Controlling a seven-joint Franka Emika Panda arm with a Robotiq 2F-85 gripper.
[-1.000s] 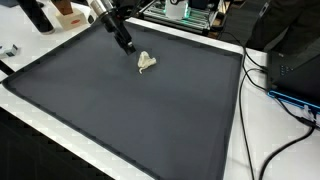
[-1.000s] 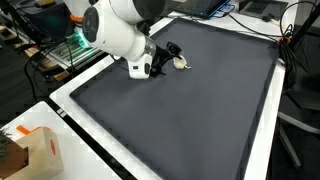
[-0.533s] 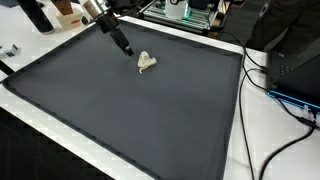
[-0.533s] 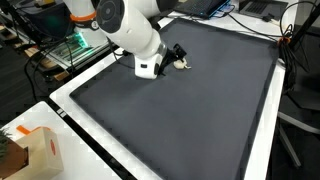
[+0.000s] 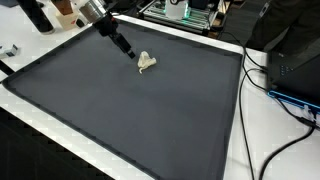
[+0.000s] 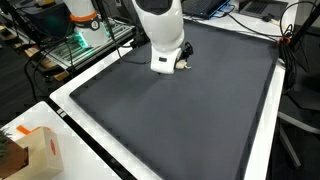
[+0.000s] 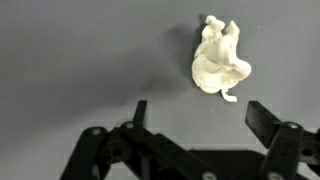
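A small crumpled cream-white object (image 7: 220,60) lies on the dark grey mat (image 7: 70,60). It shows in both exterior views, at the far part of the mat (image 5: 147,62) and partly behind the arm (image 6: 184,66). My gripper (image 7: 200,115) hovers just short of it, open, with nothing between the fingers (image 7: 266,122). In an exterior view the gripper (image 5: 129,51) hangs slanted just beside the object, apart from it. The white wrist (image 6: 162,30) hides the gripper itself in an exterior view.
The mat (image 5: 130,110) lies on a white table (image 5: 238,120). Cables (image 5: 285,95) and a dark laptop (image 5: 295,65) lie along one side. A cardboard box (image 6: 30,150) stands at a corner. Bottles (image 5: 38,14) and electronics (image 5: 185,12) stand behind the mat.
The gripper has moved only a little and still hangs slanted near the object; the gripper stays open beside it. The cream object has not moved.
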